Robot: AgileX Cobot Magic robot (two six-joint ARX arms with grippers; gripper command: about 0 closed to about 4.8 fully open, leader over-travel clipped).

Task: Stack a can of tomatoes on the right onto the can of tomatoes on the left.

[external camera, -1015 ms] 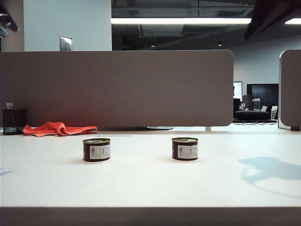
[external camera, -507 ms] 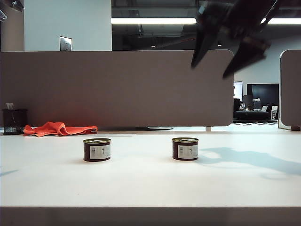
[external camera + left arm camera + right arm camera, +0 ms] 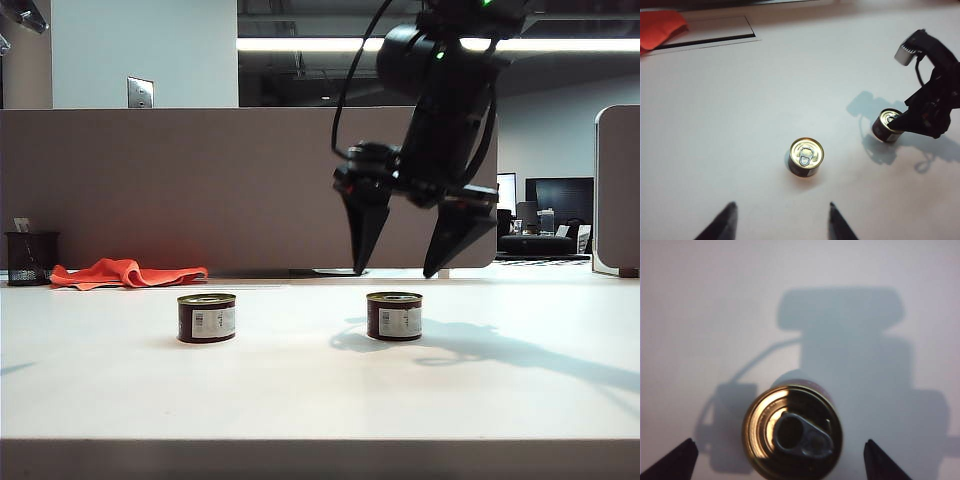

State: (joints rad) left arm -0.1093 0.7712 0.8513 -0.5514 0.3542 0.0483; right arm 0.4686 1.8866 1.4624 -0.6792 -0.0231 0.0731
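Two short dark cans of tomatoes with gold pull-tab lids stand upright on the white table: the left can [image 3: 206, 317] [image 3: 806, 156] and the right can [image 3: 394, 315] [image 3: 886, 125] [image 3: 792, 432]. My right gripper [image 3: 396, 272] [image 3: 780, 447] hangs open directly above the right can, fingertips pointing down just over its lid, one to each side, touching nothing. My left gripper [image 3: 781, 207] is open and empty, high above the table near the left can; the exterior view shows only part of it, at the top left corner.
An orange cloth [image 3: 125, 272] and a dark mesh cup [image 3: 29, 258] lie at the back left. A grey partition [image 3: 250, 185] runs along the table's far edge. A flat panel outlined in black [image 3: 705, 34] lies by the cloth.
The right arm has swung down from the upper right into view and now hovers open over the right can. Both cans have stayed put.
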